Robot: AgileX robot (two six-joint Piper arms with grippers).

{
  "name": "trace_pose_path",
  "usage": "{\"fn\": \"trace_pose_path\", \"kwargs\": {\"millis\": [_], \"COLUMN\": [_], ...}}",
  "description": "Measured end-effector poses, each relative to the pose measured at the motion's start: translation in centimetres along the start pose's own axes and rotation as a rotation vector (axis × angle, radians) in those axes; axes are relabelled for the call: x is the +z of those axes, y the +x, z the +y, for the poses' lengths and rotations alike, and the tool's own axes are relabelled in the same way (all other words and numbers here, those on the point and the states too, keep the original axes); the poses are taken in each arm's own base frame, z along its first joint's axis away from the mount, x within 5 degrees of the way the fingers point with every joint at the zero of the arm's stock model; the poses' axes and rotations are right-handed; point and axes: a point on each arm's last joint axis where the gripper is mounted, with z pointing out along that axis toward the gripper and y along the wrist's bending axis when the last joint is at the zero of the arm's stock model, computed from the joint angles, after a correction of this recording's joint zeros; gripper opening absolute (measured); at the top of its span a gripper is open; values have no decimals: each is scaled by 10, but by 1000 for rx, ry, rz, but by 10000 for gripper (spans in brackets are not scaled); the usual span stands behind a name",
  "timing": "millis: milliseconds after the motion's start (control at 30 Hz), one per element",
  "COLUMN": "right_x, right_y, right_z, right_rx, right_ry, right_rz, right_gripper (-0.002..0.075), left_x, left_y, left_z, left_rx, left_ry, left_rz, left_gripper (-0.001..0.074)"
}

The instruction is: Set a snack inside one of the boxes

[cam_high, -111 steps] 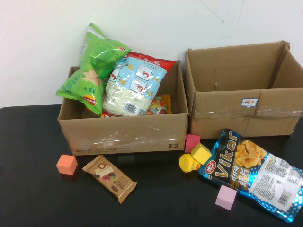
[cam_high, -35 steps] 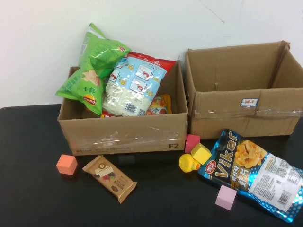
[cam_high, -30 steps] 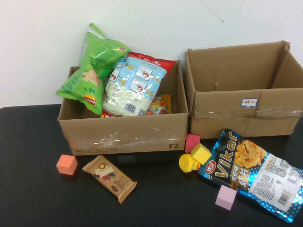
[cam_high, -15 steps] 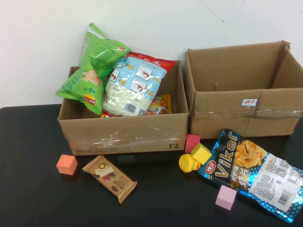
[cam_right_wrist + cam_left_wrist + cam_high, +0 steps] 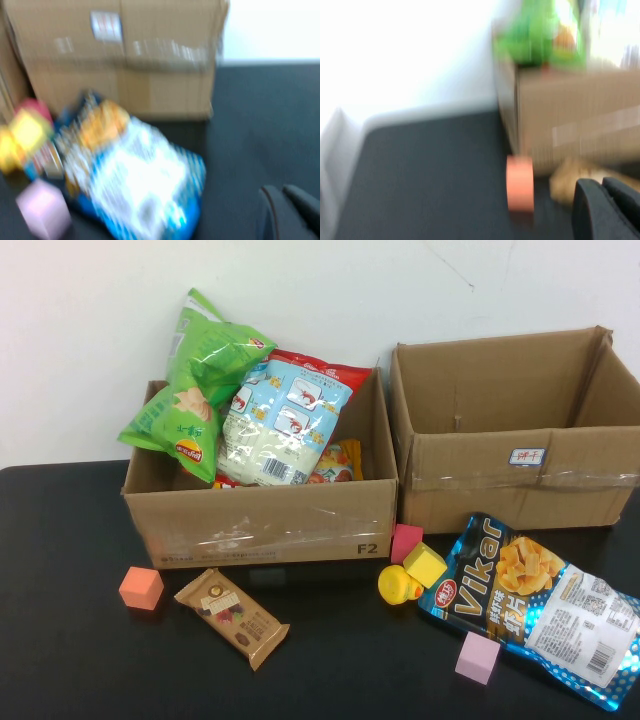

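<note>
A blue Vikar chips bag lies on the black table at the front right, before the empty right box; it also shows in the right wrist view. A brown snack bar lies before the left box, which holds a green chips bag and a white-and-blue bag. Neither arm shows in the high view. My left gripper is shut and empty, high above the table. My right gripper is shut and empty, high above the table.
An orange cube sits left of the snack bar. A pink cube, a yellow cube and a yellow duck lie between the boxes' fronts. Another pink cube lies at the front, touching the Vikar bag.
</note>
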Motion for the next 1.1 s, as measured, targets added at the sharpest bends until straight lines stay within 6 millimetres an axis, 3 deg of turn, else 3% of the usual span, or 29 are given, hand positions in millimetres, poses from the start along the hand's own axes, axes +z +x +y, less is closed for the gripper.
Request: {"fn": "trace_pose_path", "kwargs": {"millis": [400, 567, 733, 867, 967, 1100], "right_x": [-16, -24, -28, -28, -37, -38], "right_y": [-52, -62, -65, -69, -91, -115], "right_z": [-3, -5, -6, -5, -1, 2], "right_rx": [193, 265, 287, 244, 217, 164], "right_ry": [-29, -46, -46, -38, -61, -64], "right_rz": [-608, -749, -809, -717, -547, -388], "right_gripper": [-1, -1, -1, -1, -1, -1], "left_x": [-22, -33, -27, -38, -37, -14], "left_y": [-59, -70, -73, -105, -134, -147], "left_z": [2, 4, 7, 2, -1, -3], "left_rx": [-25, -39, -96, -55, -32, -28], "left_ry": [-9, -27, -40, -2, 37, 55], "left_rz": [-710, -877, -707, -515, -268, -50], "left_gripper": [-1, -1, -1, -1, -1, -1]}}
